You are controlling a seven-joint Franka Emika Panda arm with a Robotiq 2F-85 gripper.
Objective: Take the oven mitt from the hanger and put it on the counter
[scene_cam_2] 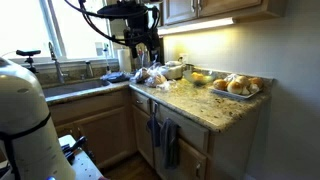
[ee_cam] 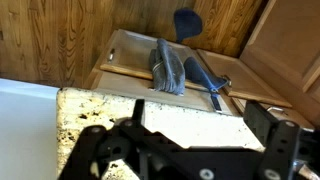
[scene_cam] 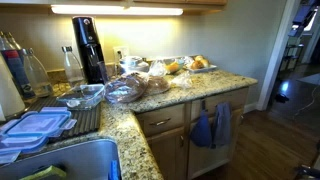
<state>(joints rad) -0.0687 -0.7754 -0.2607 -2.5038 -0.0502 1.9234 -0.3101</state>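
The deep blue oven mitt (scene_cam: 203, 130) hangs on the cabinet front below the counter edge, next to a paler grey-blue towel (scene_cam: 222, 123). Both also show in an exterior view, the mitt (scene_cam_2: 155, 132) and the towel (scene_cam_2: 171, 144). In the wrist view the mitt (ee_cam: 201, 70) hangs right of the towel (ee_cam: 168, 68). The speckled granite counter (ee_cam: 180, 110) lies under my gripper (ee_cam: 185, 145), which is open and empty above the counter edge. In an exterior view the gripper (scene_cam_2: 142, 52) hovers over the counter (scene_cam_2: 200, 105).
Trays of baked goods (scene_cam_2: 238, 86) and plastic bags (scene_cam: 135, 88) crowd the counter. A black soda maker (scene_cam: 86, 45) and bottles (scene_cam: 72, 62) stand at the back. A sink (scene_cam: 70, 160) and plastic containers (scene_cam: 35, 125) are near the corner.
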